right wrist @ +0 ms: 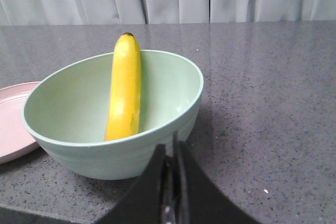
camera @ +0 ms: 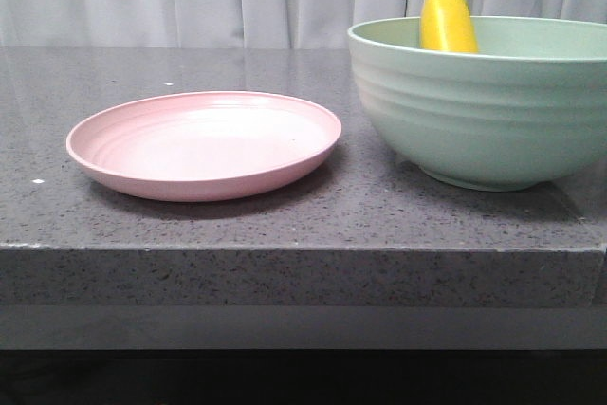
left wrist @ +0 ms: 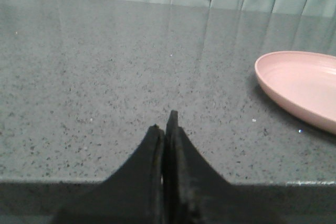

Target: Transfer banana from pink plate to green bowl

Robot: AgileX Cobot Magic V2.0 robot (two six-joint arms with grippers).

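You have the banana [camera: 447,19] standing on end inside the green bowl [camera: 484,111], leaning against its inner wall with the dark tip poking above the rim. The pink plate [camera: 204,144] sits just beside the bowl on the grey speckled desk [camera: 285,225], nothing on it, the two not touching. Your left gripper [left wrist: 167,124] hangs over bare desk near the plate, jaws pressed together on nothing. Your right gripper [right wrist: 169,150] is just outside the bowl, jaws likewise closed and empty.

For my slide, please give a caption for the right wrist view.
Banana leaning inside the green bowl, right claw shut just outside its rim.
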